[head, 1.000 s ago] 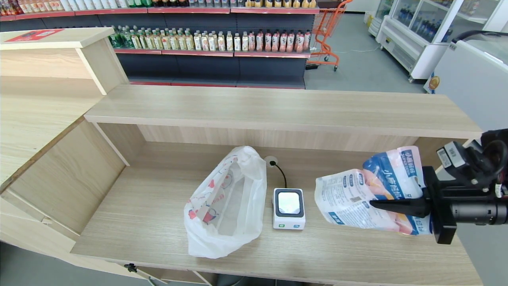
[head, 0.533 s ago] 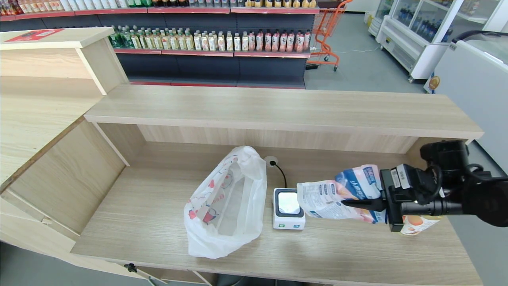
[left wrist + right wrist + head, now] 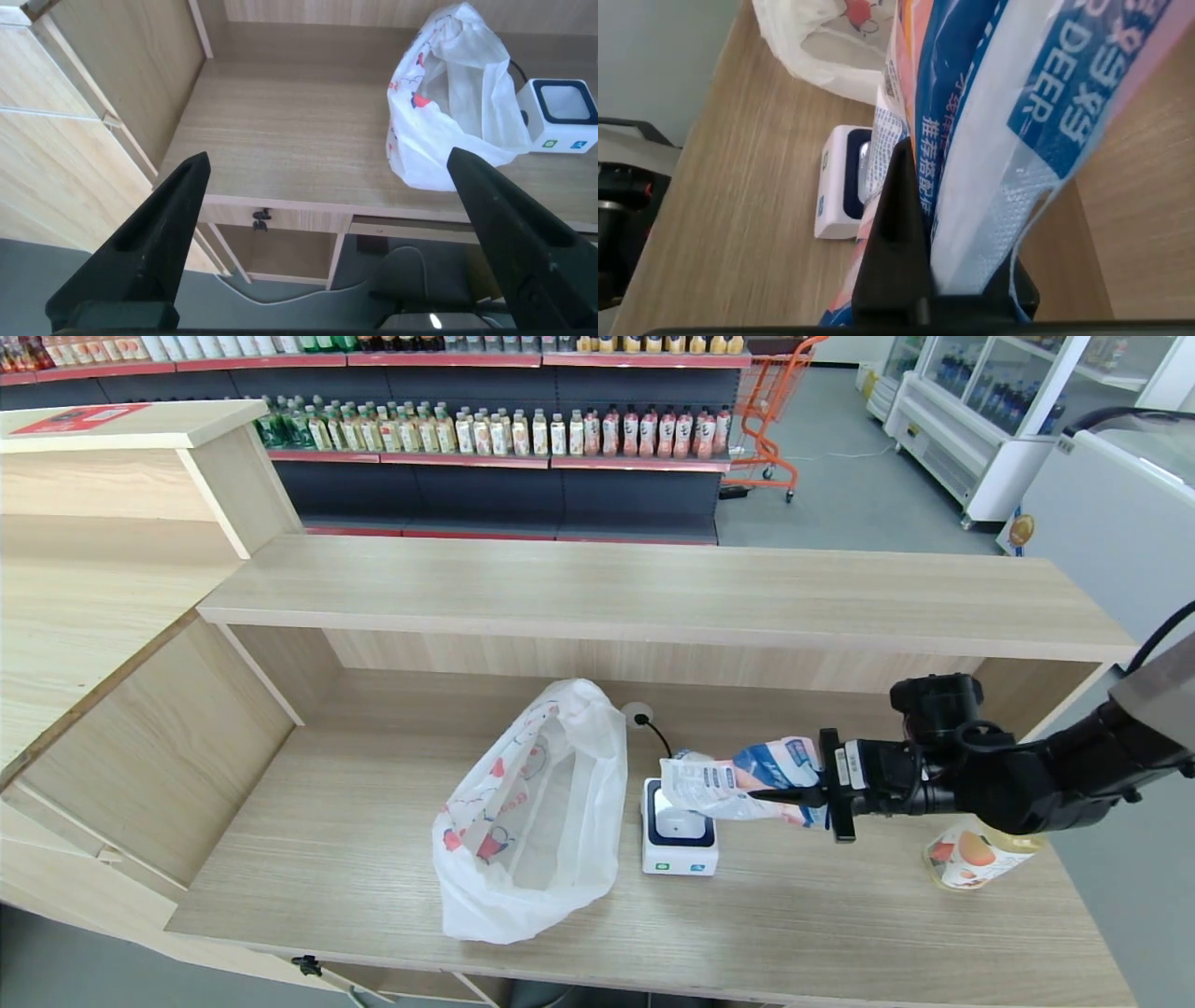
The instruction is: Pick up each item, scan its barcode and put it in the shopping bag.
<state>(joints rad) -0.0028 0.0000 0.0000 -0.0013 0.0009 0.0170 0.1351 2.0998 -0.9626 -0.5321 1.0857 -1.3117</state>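
Note:
My right gripper (image 3: 792,795) is shut on a blue, pink and white food packet (image 3: 733,782), holding it flat just above the white barcode scanner (image 3: 680,849). The packet's free end covers part of the scanner's window. In the right wrist view the packet (image 3: 999,121) stands against a black finger (image 3: 901,224), with the scanner (image 3: 842,187) below. The white shopping bag (image 3: 532,812) lies open to the left of the scanner. My left gripper (image 3: 327,163) hangs open off the counter's front left edge, with the bag (image 3: 458,93) farther off.
A bottle with an orange fruit label (image 3: 976,857) stands on the counter (image 3: 373,887) at the far right, under my right arm. A raised shelf (image 3: 653,588) runs along the back. The scanner's black cable (image 3: 661,739) leads to a hole behind it.
My right arm has carried the packet left and down, from the counter's right end to above the scanner. The bottle behind it has come into sight.

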